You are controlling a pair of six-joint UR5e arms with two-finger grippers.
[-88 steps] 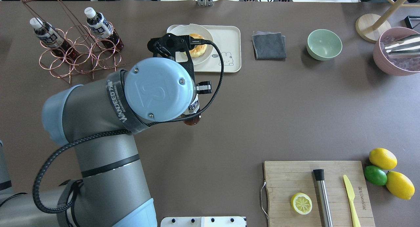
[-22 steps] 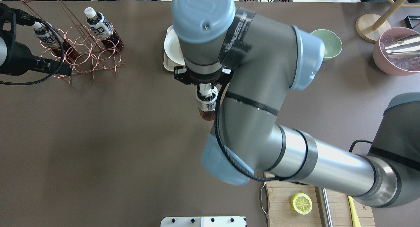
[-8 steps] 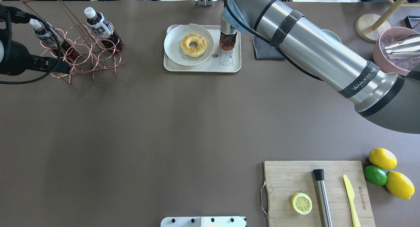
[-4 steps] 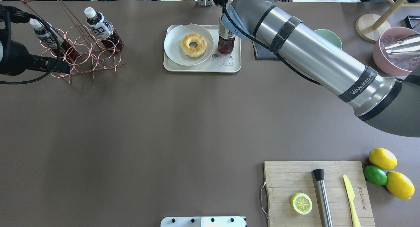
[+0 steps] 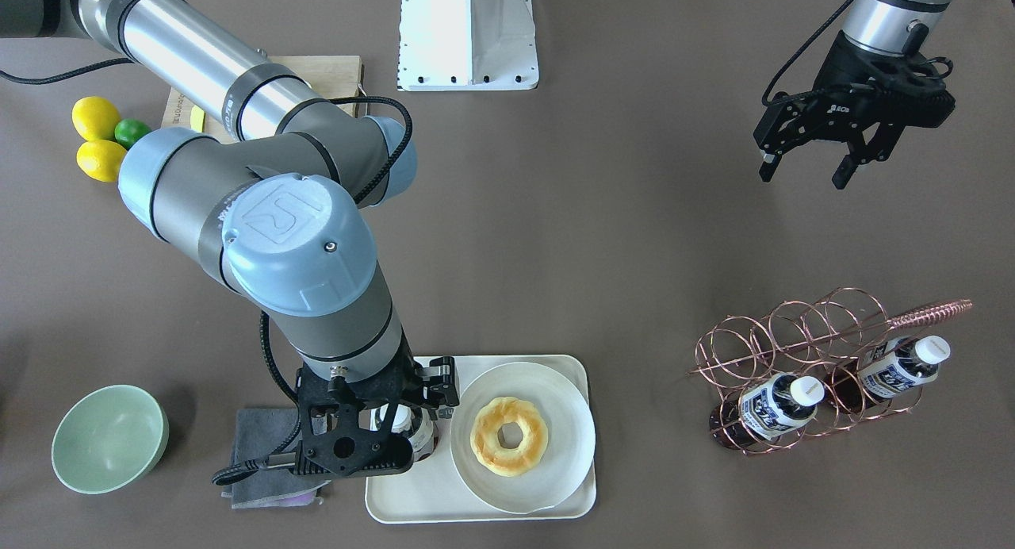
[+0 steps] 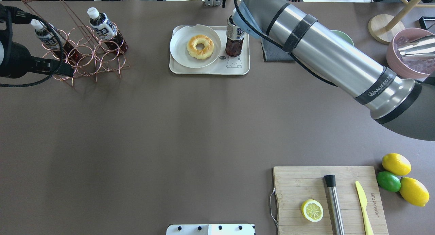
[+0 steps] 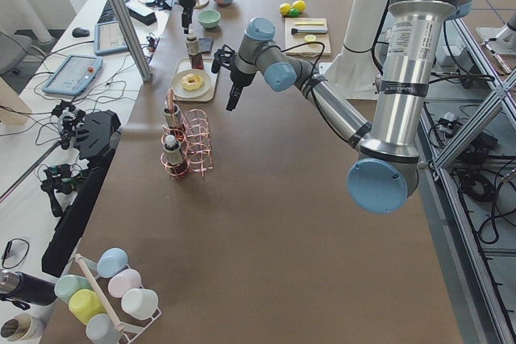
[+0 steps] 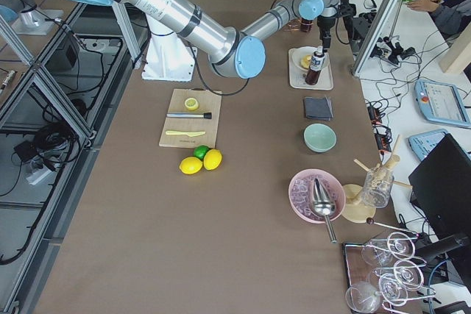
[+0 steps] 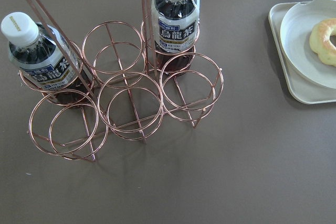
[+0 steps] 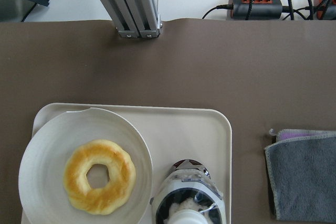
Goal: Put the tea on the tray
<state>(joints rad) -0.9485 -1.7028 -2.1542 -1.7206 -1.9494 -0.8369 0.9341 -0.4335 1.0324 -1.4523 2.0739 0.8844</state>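
Judging by every view, you had the job nearly finished: the bottle of tea (image 6: 234, 41) stood upright on the tray (image 6: 207, 70), just beside the plate (image 6: 180, 55) with the doughnut (image 6: 200, 47). Your right gripper (image 5: 403, 424) hung directly over its cap. It had already let go of the bottle, so only the retreat was perhaps left. Your left gripper (image 5: 802, 174) was spread wide, empty. The rack's (image 9: 131, 108) bottles read "SUNTORY"; the right arm's strap (image 6: 378, 87) read "WANJEED".

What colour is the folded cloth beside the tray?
Dark grey cloth; right wrist view shows it best.
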